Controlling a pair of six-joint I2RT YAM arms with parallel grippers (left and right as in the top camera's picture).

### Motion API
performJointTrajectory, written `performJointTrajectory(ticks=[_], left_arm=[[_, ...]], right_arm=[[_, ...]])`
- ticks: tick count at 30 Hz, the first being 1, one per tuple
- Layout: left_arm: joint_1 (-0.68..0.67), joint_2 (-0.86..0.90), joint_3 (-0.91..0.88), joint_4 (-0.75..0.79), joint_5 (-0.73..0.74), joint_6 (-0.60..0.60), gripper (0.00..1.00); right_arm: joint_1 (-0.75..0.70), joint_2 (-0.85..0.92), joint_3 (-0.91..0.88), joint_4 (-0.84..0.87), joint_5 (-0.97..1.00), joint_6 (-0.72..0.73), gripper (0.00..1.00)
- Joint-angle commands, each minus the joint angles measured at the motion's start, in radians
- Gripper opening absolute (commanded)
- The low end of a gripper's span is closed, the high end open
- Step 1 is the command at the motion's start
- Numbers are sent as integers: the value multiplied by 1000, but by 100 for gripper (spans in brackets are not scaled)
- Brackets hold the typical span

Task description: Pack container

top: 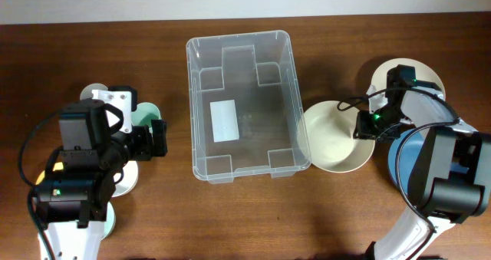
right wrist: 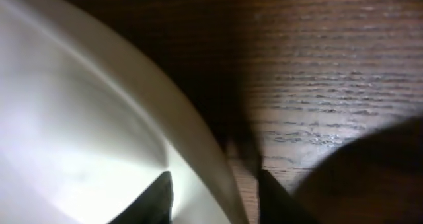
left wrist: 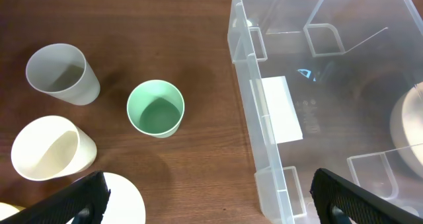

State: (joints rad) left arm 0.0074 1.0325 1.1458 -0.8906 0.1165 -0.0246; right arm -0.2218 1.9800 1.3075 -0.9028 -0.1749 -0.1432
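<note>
One clear container sits at the centre of the table, white label on its base. Left gripper hangs wide open between a green cup and the container wall. Right gripper straddles the rim of a cream bowl that touches the container's right side. Its fingers are narrow, but I cannot tell whether they grip.

Cream bowl blurred, container cropped right, blue dish, perhaps plate, mostly covered
</note>
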Motion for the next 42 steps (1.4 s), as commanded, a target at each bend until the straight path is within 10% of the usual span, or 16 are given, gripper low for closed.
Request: performJointTrajectory(ticks=[1, 14, 42], left_arm=[[0, 1, 18, 3, 0, -10, 100], [0, 1, 18, 3, 0, -10, 100], [0, 1, 18, 18, -1, -9, 100]], right_arm=[[-2, 13, 18, 3, 2, -7, 29], [-2, 13, 18, 15, 2, -7, 4], [-3, -185, 388, -71, 3, 182, 4]])
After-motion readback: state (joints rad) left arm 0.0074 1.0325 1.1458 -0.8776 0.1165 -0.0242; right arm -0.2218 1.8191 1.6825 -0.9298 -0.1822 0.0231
